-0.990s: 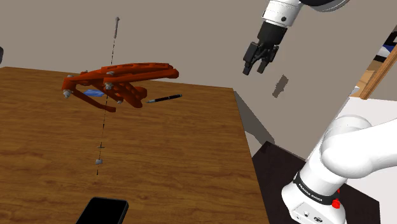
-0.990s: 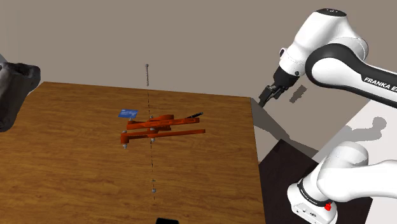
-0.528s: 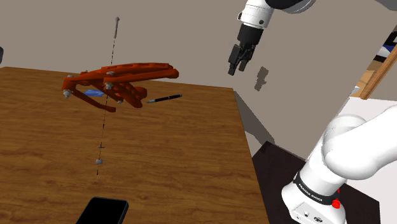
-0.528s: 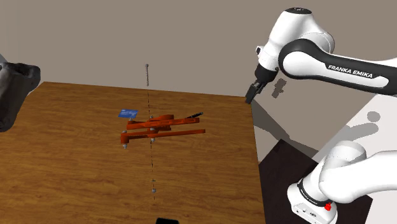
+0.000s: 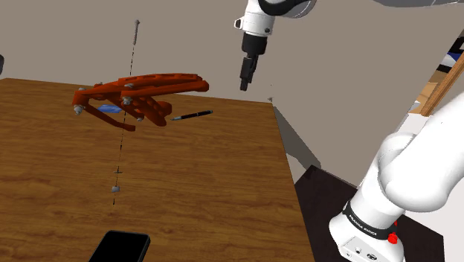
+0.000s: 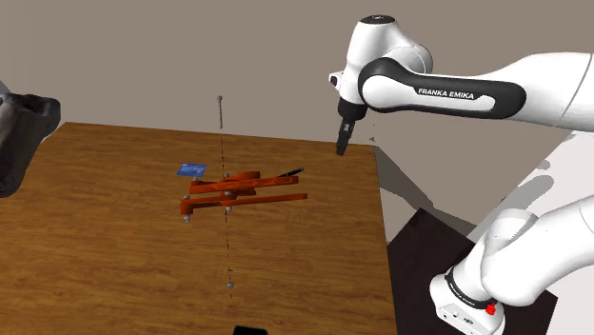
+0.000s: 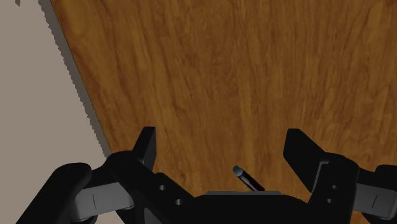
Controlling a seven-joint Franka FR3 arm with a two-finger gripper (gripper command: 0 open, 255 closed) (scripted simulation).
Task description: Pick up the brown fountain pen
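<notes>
The pen (image 5: 192,114) is a thin dark stick lying on the wooden table (image 5: 186,186) near its far edge, just to the right of an orange-red clamp-like tool (image 5: 137,95) in the shoulder view. It also lies by that tool (image 6: 243,190) as the pen (image 6: 291,174) in the second exterior view. My gripper (image 5: 245,80) hangs above the table's far edge, up and to the right of the pen, pointing down. From the wrist, the fingers (image 7: 145,145) stand wide apart with nothing between them, and the pen's tip (image 7: 247,178) shows near the hand's base.
A black phone (image 5: 119,247) lies at the table's near edge. A thin dotted rod with small grey ends (image 5: 126,104) stands over the table by the tool. A blue card (image 6: 190,169) lies behind the tool. A dark bulky object (image 6: 24,133) sits at the left. The table's right edge drops to the floor.
The arm has swung to the shoulder view's left, carrying the gripper from off the table's right side to above its far edge, nearer the pen. The pen and tool stayed put.
</notes>
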